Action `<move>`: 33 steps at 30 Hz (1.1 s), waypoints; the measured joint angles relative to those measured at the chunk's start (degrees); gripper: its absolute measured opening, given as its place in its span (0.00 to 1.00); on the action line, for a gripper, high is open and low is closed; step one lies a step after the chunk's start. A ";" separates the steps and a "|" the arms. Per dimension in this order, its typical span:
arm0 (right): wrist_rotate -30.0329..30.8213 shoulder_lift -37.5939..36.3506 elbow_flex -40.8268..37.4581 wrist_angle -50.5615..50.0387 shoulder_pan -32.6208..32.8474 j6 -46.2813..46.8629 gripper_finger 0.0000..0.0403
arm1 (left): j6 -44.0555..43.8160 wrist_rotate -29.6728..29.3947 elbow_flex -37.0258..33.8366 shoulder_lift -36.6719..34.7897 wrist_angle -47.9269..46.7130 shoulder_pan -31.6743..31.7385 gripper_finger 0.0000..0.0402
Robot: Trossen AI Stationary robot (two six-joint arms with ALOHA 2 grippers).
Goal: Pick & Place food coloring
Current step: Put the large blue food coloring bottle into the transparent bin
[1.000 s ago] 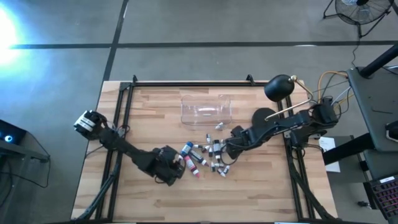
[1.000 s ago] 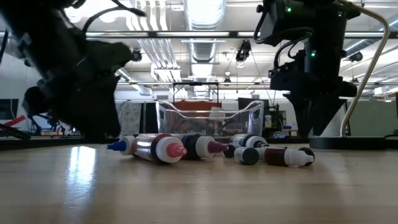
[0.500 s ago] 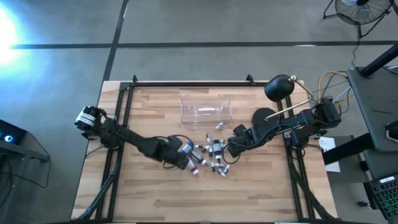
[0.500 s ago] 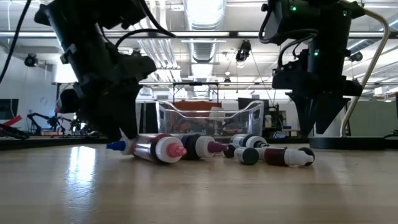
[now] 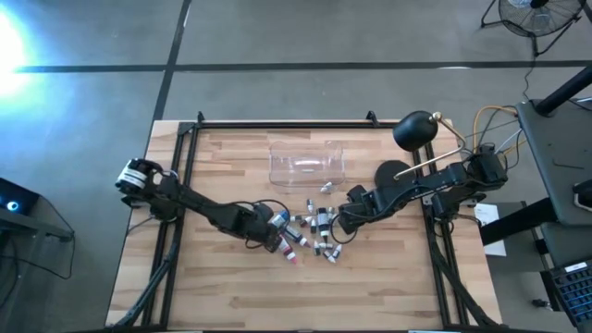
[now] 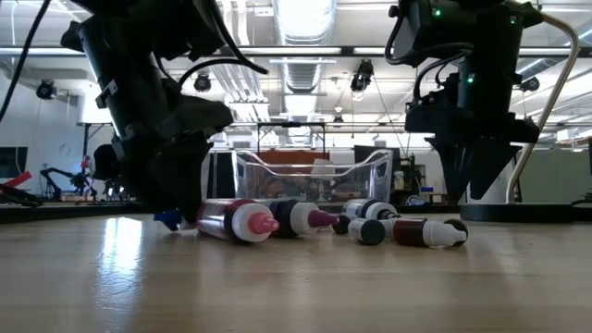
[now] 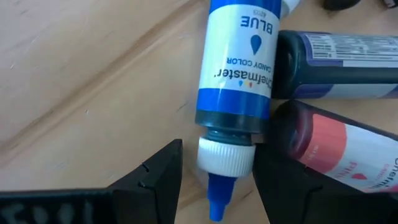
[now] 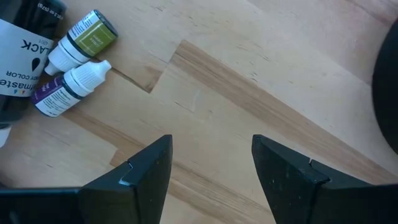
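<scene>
- Since a second ago the left arm has swung in toward the clear box (image 5: 306, 162); its left pincer (image 7: 214, 171) now stands spread, the blue bottle (image 7: 239, 68) lying with its white cap between the fingers, not gripped.
- The right pincer (image 8: 208, 165) has not moved; it hangs open and empty over bare wood beside the box.
- The clear box looks empty or nearly so.
- The food coloring bottles (image 5: 310, 231) lie scattered on the wooden tabletop (image 5: 231, 296) just in front of the box.
- A black lamp (image 5: 416, 129) stands beside the box.

A blue-labelled bottle (image 7: 239, 68) with a white collar and blue tip lies beside a pink-labelled bottle (image 7: 336, 152) on the pale wooden table (image 7: 81, 81).
</scene>
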 joint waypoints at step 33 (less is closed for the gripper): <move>1.71 0.00 0.00 -0.38 0.00 -5.03 0.53 | 27.35 3.58 40.29 -4.40 -57.75 13.20 0.23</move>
